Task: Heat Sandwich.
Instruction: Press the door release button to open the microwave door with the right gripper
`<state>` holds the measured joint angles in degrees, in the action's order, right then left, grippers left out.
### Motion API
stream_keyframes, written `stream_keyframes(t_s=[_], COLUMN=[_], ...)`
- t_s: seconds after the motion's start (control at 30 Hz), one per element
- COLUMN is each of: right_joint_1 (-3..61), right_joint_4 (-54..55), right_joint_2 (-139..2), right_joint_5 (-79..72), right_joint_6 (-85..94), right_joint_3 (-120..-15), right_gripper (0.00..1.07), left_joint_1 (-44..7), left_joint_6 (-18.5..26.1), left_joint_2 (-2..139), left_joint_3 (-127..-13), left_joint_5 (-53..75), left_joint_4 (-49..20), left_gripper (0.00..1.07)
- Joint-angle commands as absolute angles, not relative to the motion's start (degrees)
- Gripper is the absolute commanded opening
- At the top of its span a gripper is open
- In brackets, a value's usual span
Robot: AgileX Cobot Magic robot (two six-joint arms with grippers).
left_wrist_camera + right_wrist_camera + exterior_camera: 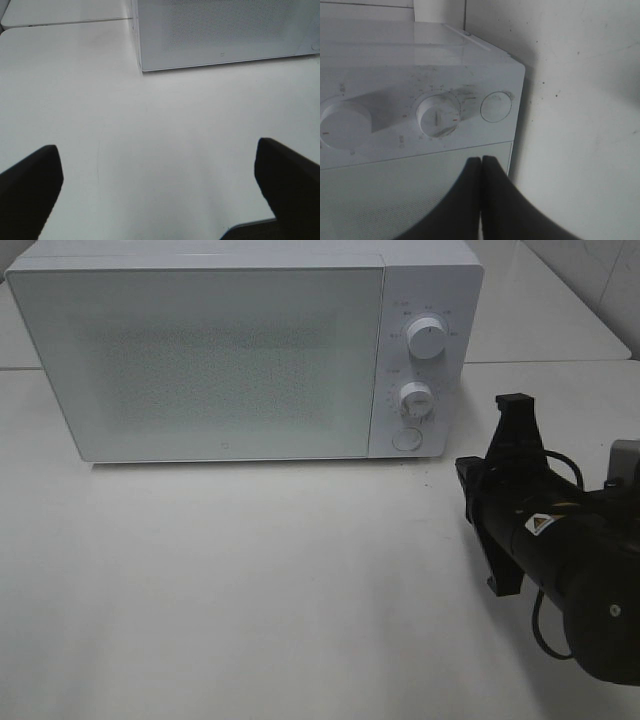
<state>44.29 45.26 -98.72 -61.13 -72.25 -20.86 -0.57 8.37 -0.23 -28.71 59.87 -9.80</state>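
Well, my right pincer is clenched on nothing, its two black fingers pressed flat together and aimed at the control strip of the microwave. Just beyond the tips I see the lower knob and, to its side, the round button; the tips look short of the panel, though from this angle I can't be sure of the gap. My left pincer hangs released, fingers spread wide over bare table, near of the microwave's left corner.

The sandwich is in none of my views. The door is shut and frosted, so whether it sits inside I cannot tell.

I expect it to be light, soft and loose-layered: a hard squeeze would crush the bread and push the filling out. I would pinch gently across both slices at one crust edge, or better, lift whatever it rests on.

The right wrist view shows the closed fingertips; from the high camera they show too, and that view gives the whole microwave. The left arm shows only in its own wrist view.
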Motion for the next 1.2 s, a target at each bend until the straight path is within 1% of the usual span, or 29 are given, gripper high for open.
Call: stream_keyframes(t_s=[0.03, 0.13, 0.23, 0.4, 0.73, 0.97, 1.2], right_joint_1=[42.86, 41.83, 39.99, 37.47, 33.29, 33.29, 33.29], right_joint_4=[42.17, 41.54, 38.73, 37.93, 34.43, 32.95, 31.68], right_joint_2=[-100.96, -102.16, -103.59, -103.59, -105.42, -108.75, -111.67], right_joint_5=[-60.10, -59.82, -57.12, -52.71, -50.59, -50.71, -51.80], right_joint_6=[-72.42, -72.88, -74.26, -73.80, -71.68, -75.06, -75.06], right_joint_3=[-22.92, -23.84, -26.01, -28.53, -31.40, -32.14, -35.70], right_gripper=[0.01, 0.01, 0.01, 0.01, 0.00, 0.00, 0.00], left_joint_1=[-0.34, -0.34, -0.34, -0.34, -0.34, -0.34, -0.34], left_joint_6=[8.25, 8.25, 8.25, 8.25, 8.25, 8.25, 8.25], left_joint_2=[-1.72, -1.72, -1.72, -1.72, -1.72, -1.72, -1.72], left_joint_3=[-28.65, -28.65, -28.65, -28.65, -28.65, -28.65, -28.65], left_joint_5=[59.30, 59.30, 59.30, 59.30, 59.30, 59.30, 59.30], left_joint_4=[-10.03, -10.03, -10.03, -10.03, -10.08, -10.14, -10.08], left_gripper=[1.01, 1.01, 1.01, 1.01, 1.01, 1.01, 1.01])
